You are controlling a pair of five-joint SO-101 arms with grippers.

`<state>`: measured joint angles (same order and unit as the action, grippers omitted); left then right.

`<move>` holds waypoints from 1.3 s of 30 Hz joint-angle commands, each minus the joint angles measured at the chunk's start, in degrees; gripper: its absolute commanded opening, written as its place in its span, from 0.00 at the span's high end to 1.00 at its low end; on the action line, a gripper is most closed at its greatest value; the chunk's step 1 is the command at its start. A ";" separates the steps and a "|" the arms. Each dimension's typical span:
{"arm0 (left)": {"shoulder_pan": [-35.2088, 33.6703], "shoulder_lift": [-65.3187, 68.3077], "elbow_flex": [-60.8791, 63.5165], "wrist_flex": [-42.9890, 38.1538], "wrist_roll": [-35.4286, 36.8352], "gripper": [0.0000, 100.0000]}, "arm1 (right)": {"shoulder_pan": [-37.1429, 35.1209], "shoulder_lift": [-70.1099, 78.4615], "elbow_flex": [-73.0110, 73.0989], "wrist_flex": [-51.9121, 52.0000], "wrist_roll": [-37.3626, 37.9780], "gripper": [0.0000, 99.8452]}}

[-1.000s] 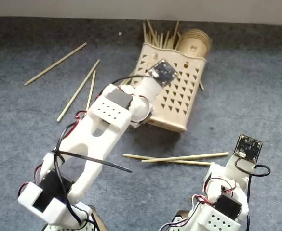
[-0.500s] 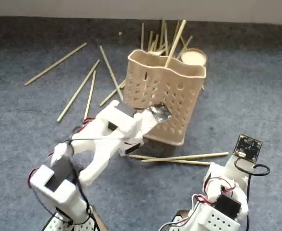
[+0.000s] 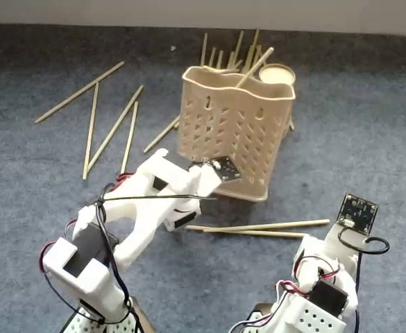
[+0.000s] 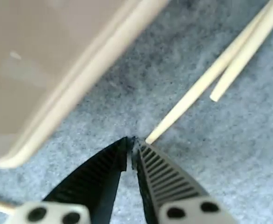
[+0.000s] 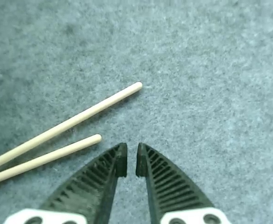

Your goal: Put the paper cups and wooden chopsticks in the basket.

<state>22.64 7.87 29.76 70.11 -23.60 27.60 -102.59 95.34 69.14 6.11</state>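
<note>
Basket (image 3: 234, 132): standing upright, carrying chopsticks (image 3: 255, 66), cup (image 3: 277, 73) at far corner.
Left gripper (image 4: 131, 145): fingers pressing together, sitting beside basket's base.
Right gripper (image 5: 130, 161): fingers pressing together, hovering beside loose pair (image 5: 80, 117).

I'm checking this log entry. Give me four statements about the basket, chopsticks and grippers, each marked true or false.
The basket stands upright. True.
No chopsticks are inside it. False: several chopsticks stick up out of it.
The left gripper holds a chopstick. False: it is shut on nothing, beside the basket's base.
Two loose chopsticks lie on the carpet near the right gripper. True.
</note>
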 commanded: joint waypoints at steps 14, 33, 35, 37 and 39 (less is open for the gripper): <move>-3.47 -23.87 8.48 6.77 -8.97 0.99 | -0.13 -0.13 8.57 0.31 0.35 0.94; -11.47 -68.00 3.82 -20.48 13.80 0.80 | -0.13 -0.13 8.57 0.31 0.35 0.94; -12.18 -61.76 -0.66 -25.05 13.80 0.83 | -0.13 -0.13 8.57 0.31 0.35 0.94; -12.35 -54.64 -5.23 -29.89 13.89 0.85 | -0.13 -0.13 8.57 0.31 0.35 0.94; -12.18 -47.34 -10.95 -33.41 13.89 0.86 | -0.13 -0.13 8.57 0.31 0.35 0.94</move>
<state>10.68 -48.66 27.30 42.24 -10.42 27.60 -102.59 95.34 69.14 6.11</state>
